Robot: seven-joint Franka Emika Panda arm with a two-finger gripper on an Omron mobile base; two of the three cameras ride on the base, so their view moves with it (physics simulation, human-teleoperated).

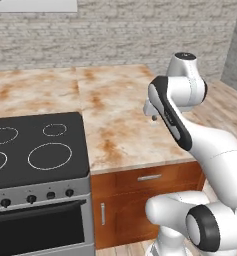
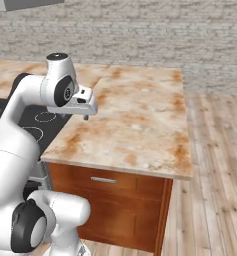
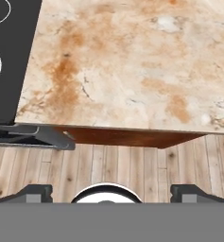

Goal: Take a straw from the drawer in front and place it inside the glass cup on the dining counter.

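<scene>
I have the gripper (image 3: 108,193) up in the air over the floor just in front of the stone counter (image 1: 125,115), and its two fingers (image 3: 33,193) are spread wide apart with nothing between them. In the hand view I look down at the cream and rust-brown top, the edge of the black cooktop (image 3: 9,56) on one side, and the wood floor (image 3: 132,165) past the counter's front edge. The drawer (image 1: 149,177) sits shut just under the counter's edge, right beside the oven (image 1: 37,220), with its small silver handle (image 1: 149,177) on the front. From the right side I see the same drawer (image 2: 107,181) closed. I cannot see the straw, so I cannot tell where it lies.
</scene>
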